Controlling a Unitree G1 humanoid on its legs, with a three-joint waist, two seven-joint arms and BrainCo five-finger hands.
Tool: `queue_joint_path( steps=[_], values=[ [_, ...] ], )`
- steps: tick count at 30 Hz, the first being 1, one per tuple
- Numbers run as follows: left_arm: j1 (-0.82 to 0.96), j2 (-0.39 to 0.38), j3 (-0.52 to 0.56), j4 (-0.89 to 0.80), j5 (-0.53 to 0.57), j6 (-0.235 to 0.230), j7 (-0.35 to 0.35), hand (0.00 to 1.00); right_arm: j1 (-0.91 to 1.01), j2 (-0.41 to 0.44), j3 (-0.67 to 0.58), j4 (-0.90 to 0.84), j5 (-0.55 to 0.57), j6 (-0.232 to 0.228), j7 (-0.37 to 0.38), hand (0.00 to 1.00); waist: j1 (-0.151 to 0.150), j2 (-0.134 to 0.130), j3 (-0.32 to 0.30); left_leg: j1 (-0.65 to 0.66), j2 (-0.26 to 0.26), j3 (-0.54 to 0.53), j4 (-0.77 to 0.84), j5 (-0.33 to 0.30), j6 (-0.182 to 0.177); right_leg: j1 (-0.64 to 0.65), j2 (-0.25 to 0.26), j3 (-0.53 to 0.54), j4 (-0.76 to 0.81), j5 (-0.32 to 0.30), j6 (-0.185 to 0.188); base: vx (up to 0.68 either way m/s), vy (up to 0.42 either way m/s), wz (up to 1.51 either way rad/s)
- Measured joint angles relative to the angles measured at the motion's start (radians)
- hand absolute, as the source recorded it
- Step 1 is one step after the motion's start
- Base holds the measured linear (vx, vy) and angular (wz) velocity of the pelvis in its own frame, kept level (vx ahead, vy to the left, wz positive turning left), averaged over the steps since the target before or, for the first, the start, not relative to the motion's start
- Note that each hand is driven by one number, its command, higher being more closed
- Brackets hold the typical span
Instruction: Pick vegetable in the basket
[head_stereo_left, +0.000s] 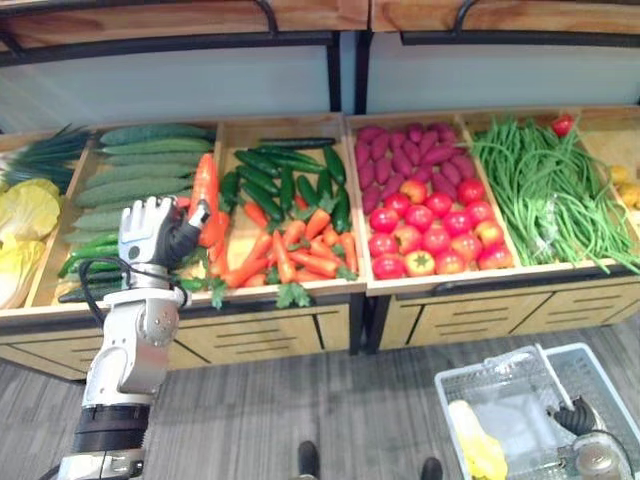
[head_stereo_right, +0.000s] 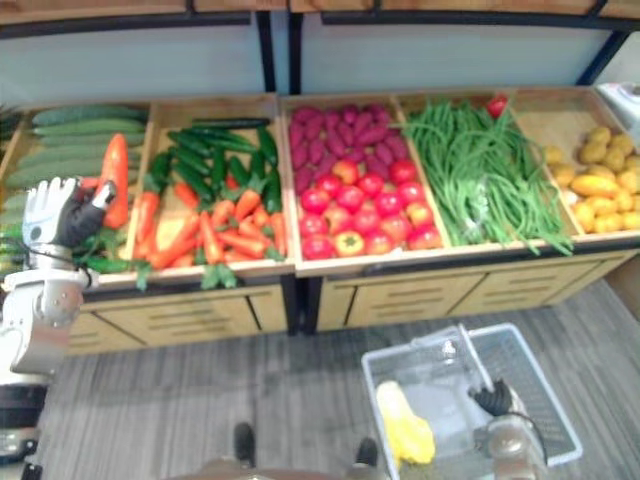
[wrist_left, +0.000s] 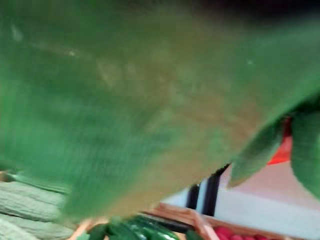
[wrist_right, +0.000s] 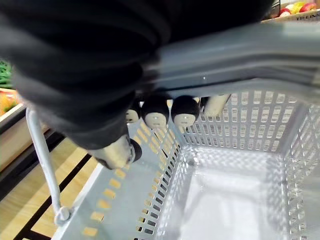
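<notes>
At the left of the head views, your left hand is raised in front of the produce stand, its fingers and thumb clamped on a carrot. The carrot stands nearly upright, narrow end up. It shows against the wooden divider between the compartment of long pale cucumbers and the next one to the right. In that second compartment you see the heap of carrots at the front and dark cucumbers behind it. Further right lie purple sweet potatoes with tomatoes in front of them, then a spread of green beans, and last a compartment of yellow produce. Yellow cabbages lie at the far left end. Small green peppers lie just beside the left hand. At lower right your right hand carries the grey plastic basket over the plank floor, well apart from the carrot. In the right wrist view its fingers are curled round the basket's handle. One yellow vegetable already lies in the basket, against the wall nearest the left hand
</notes>
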Motion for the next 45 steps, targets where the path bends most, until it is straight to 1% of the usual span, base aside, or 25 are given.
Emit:
queue_joint_path(
  steps=[3, 4, 5, 6, 7, 8, 9, 10, 12, 14, 17, 18, 19, 20, 22, 23, 24, 26, 28, 31, 35, 38, 42, 43, 45],
  values=[
    [0.042, -0.003, -0.012, -0.065, -0.011, -0.051, -0.003, 1.0, -0.009, -0.015, 0.003, 0.014, 0.0, 0.0, 0.0, 1.0, -0.006, 0.002, -0.021, 0.003, 0.006, 0.003, 0.0, 0.0, 0.0, 0.0, 0.006, 0.004, 0.001, 0.0, -0.001, -0.01, -0.008, -0.07],
    [0.062, -0.004, -0.033, -0.094, -0.047, -0.074, -0.009, 1.0, -0.012, -0.029, 0.016, 0.016, 0.0, 0.0, 0.0, 1.0, -0.004, 0.003, -0.023, 0.015, 0.009, 0.02, 0.0, -0.001, -0.001, 0.003, 0.009, 0.017, 0.003, -0.003, -0.005, -0.03, 0.0, -0.19],
    [0.069, -0.004, -0.045, -0.105, -0.051, -0.078, -0.012, 1.0, -0.016, -0.036, 0.029, 0.016, 0.0, 0.001, 0.0, 1.0, -0.002, 0.003, -0.023, 0.022, 0.01, 0.027, 0.0, -0.001, -0.002, 0.003, 0.01, 0.025, 0.003, -0.004, -0.007, -0.04, -0.001, -0.35],
    [0.088, -0.005, -0.066, -0.124, -0.083, -0.099, -0.019, 1.0, -0.03, -0.05, 0.06, 0.016, 0.0, 0.001, 0.0, 1.0, -0.002, 0.003, -0.024, 0.035, 0.013, 0.045, 0.0, -0.004, -0.005, 0.002, 0.013, 0.044, 0.005, -0.006, -0.01, -0.04, 0.0, -0.36],
    [0.095, -0.005, -0.081, -0.132, -0.089, -0.105, -0.022, 1.0, -0.039, -0.057, 0.078, 0.016, 0.0, 0.001, 0.0, 1.0, -0.002, 0.003, -0.024, 0.042, 0.016, 0.056, 0.0, -0.009, -0.011, -0.001, 0.016, 0.056, 0.006, -0.006, -0.01, -0.07, 0.002, -0.53],
    [0.106, -0.006, -0.11, -0.145, -0.095, -0.122, -0.036, 1.0, -0.057, -0.068, 0.107, 0.016, -0.01, 0.0, 0.0, 1.0, -0.002, 0.003, -0.024, 0.055, 0.02, 0.082, 0.0, -0.013, -0.015, -0.007, 0.02, 0.083, 0.008, -0.004, -0.012, -0.08, 0.003, -0.63],
    [0.119, -0.007, -0.14, -0.154, -0.128, -0.146, -0.044, 1.0, -0.075, -0.073, 0.133, 0.016, -0.024, -0.001, -0.001, 1.0, -0.005, 0.003, -0.024, 0.072, 0.024, 0.111, 0.0, -0.017, -0.018, -0.015, 0.026, 0.114, 0.008, -0.006, -0.009, -0.09, -0.001, -0.71],
    [0.128, -0.007, -0.153, -0.164, -0.13, -0.152, -0.046, 1.0, -0.084, -0.075, 0.148, 0.015, -0.031, -0.001, -0.001, 1.0, -0.005, 0.004, -0.026, 0.08, 0.026, 0.13, 0.0, -0.02, -0.02, -0.023, 0.03, 0.135, 0.01, -0.006, -0.009, -0.05, -0.009, -0.86],
    [0.153, -0.007, -0.198, -0.187, -0.176, -0.183, -0.063, 1.0, -0.115, -0.083, 0.205, 0.014, -0.036, -0.002, 0.0, 1.0, -0.008, 0.005, -0.027, 0.11, 0.035, 0.188, 0.0, -0.029, -0.025, -0.036, 0.045, 0.199, 0.018, -0.006, -0.008, -0.02, -0.016, -0.92],
    [0.168, -0.007, -0.263, -0.198, -0.238, -0.208, -0.089, 1.0, -0.151, -0.102, 0.283, 0.006, -0.038, -0.001, 0.001, 1.0, -0.023, 0.009, -0.028, 0.145, 0.047, 0.254, 0.0, -0.037, -0.034, -0.048, 0.062, 0.269, 0.022, -0.006, -0.008, -0.02, -0.035, -0.89],
    [0.169, -0.007, -0.361, -0.2, -0.287, -0.225, -0.122, 1.0, -0.19, -0.113, 0.373, -0.042, -0.042, 0.001, 0.005, 1.0, -0.023, 0.016, -0.028, 0.196, 0.062, 0.357, 0.0, -0.053, -0.052, -0.059, 0.093, 0.358, 0.022, -0.003, -0.002, 0.02, -0.027, -1.07],
    [0.169, -0.008, -0.401, -0.208, -0.291, -0.226, -0.13, 1.0, -0.197, -0.114, 0.397, -0.072, -0.048, 0.001, 0.007, 1.0, -0.026, 0.019, -0.028, 0.214, 0.068, 0.392, 0.001, -0.058, -0.059, -0.064, 0.105, 0.384, 0.023, -0.003, -0.002, 0.02, -0.027, -1.01],
    [0.168, -0.009, -0.451, -0.23, -0.332, -0.229, -0.149, 1.0, -0.202, -0.114, 0.425, -0.122, -0.059, 0.001, 0.011, 1.0, -0.025, 0.02, -0.028, 0.23, 0.078, 0.445, 0.001, -0.065, -0.068, -0.076, 0.123, 0.418, 0.025, -0.003, -0.002, 0.02, -0.025, -1.03],
    [0.164, -0.01, -0.476, -0.239, -0.351, -0.234, -0.157, 1.0, -0.202, -0.115, 0.437, -0.145, -0.06, 0.001, 0.013, 1.0, -0.026, 0.023, -0.029, 0.237, 0.083, 0.468, 0.003, -0.068, -0.07, -0.078, 0.133, 0.431, 0.025, -0.003, -0.002, 0.02, -0.025, -1.14],
    [0.12, -0.012, -0.58, -0.267, -0.398, -0.252, -0.17, 1.0, -0.205, -0.114, 0.482, -0.25, -0.066, 0.001, 0.02, 1.0, -0.025, 0.023, -0.029, 0.267, 0.106, 0.561, 0.008, -0.075, -0.082, -0.11, 0.175, 0.473, 0.043, -0.003, -0.002, 0.03, -0.033, -0.98],
    [0.101, -0.017, -0.605, -0.267, -0.401, -0.257, -0.174, 1.0, -0.205, -0.114, 0.495, -0.275, -0.066, 0.0, 0.02, 1.0, -0.025, 0.024, -0.028, 0.278, 0.114, 0.579, 0.009, -0.077, -0.087, -0.112, 0.185, 0.481, 0.047, -0.003, -0.002, 0.11, -0.117, -1.63],
    [-0.015, -0.03, -0.759, -0.268, -0.447, -0.282, -0.215, 1.0, -0.242, -0.118, 0.604, -0.411, -0.064, -0.016, 0.042, 1.0, -0.025, 0.044, -0.023, 0.318, 0.248, 0.681, 0.219, -0.186, -0.161, -0.113, 0.257, 0.49, 0.094, 0.037, -0.017, 0.13, -0.117, -1.4],
    [-0.066, -0.033, -0.813, -0.27, -0.479, -0.293, -0.247, 1.0, -0.273, -0.139, 0.631, -0.444, -0.027, -0.028, 0.042, 1.0, -0.029, 0.07, -0.013, 0.318, 0.301, 0.708, 0.291, -0.215, -0.17, -0.115, 0.283, 0.491, 0.092, 0.046, -0.034, 0.1, -0.064, -0.82],
    [-0.098, -0.032, -0.847, -0.27, -0.479, -0.293, -0.255, 1.0, -0.289, -0.143, 0.634, -0.455, -0.016, -0.028, 0.042, 1.0, -0.029, 0.081, -0.005, 0.316, 0.318, 0.718, 0.316, -0.224, -0.171, -0.115, 0.291, 0.488, 0.092, 0.053, -0.043, 0.03, 0.023, -0.08],
    [-0.123, -0.029, -0.908, -0.27, -0.479, -0.295, -0.279, 1.0, -0.298, -0.162, 0.678, -0.475, 0.013, -0.034, 0.053, 1.0, -0.026, 0.087, -0.001, 0.315, 0.327, 0.733, 0.335, -0.24, -0.169, -0.112, 0.285, 0.482, 0.092, 0.053, -0.043, 0.01, 0.056, 0.02],
    [-0.128, -0.028, -1.0, -0.265, -0.474, -0.295, -0.3, 1.0, -0.298, -0.203, 0.76, -0.533, 0.013, -0.066, 0.089, 1.0, -0.028, 0.084, 0.005, 0.31, 0.319, 0.733, 0.361, -0.272, -0.167, -0.108, 0.263, 0.479, 0.092, 0.052, -0.043, -0.04, 0.077, 0.04],
    [-0.145, -0.028, -1.03, -0.258, -0.457, -0.296, -0.314, 1.0, -0.298, -0.217, 0.795, -0.546, 0.013, -0.093, 0.116, 1.0, -0.031, 0.083, 0.008, 0.301, 0.313, 0.73, 0.38, -0.296, -0.17, -0.108, 0.246, 0.48, 0.092, 0.052, -0.043, -0.05, 0.062, 0.06],
    [-0.152, -0.031, -1.047, -0.2, -0.424, -0.3, -0.314, 1.0, -0.298, -0.217, 0.85, -0.575, 0.044, -0.099, 0.145, 1.0, -0.04, 0.083, 0.01, 0.297, 0.309, 0.731, 0.391, -0.305, -0.169, -0.108, 0.237, 0.481, 0.092, 0.05, -0.041, -0.04, 0.043, 0.02],
    [-0.18, -0.048, -1.1, -0.156, -0.381, -0.301, -0.316, 1.0, -0.298, -0.215, 0.887, -0.583, 0.062, -0.106, 0.168, 1.0, -0.049, 0.084, 0.017, 0.296, 0.313, 0.732, 0.401, -0.31, -0.168, -0.109, 0.238, 0.481, 0.092, 0.05, -0.041, -0.04, 0.034, -0.03],
    [-0.185, -0.069, -1.106, -0.142, -0.379, -0.303, -0.316, 1.0, -0.302, -0.215, 0.887, -0.583, 0.062, -0.106, 0.171, 1.0, -0.051, 0.086, 0.021, 0.295, 0.315, 0.733, 0.409, -0.314, -0.164, -0.109, 0.238, 0.485, 0.092, 0.05, -0.041, -0.02, 0.017, -0.02]
  ],
)
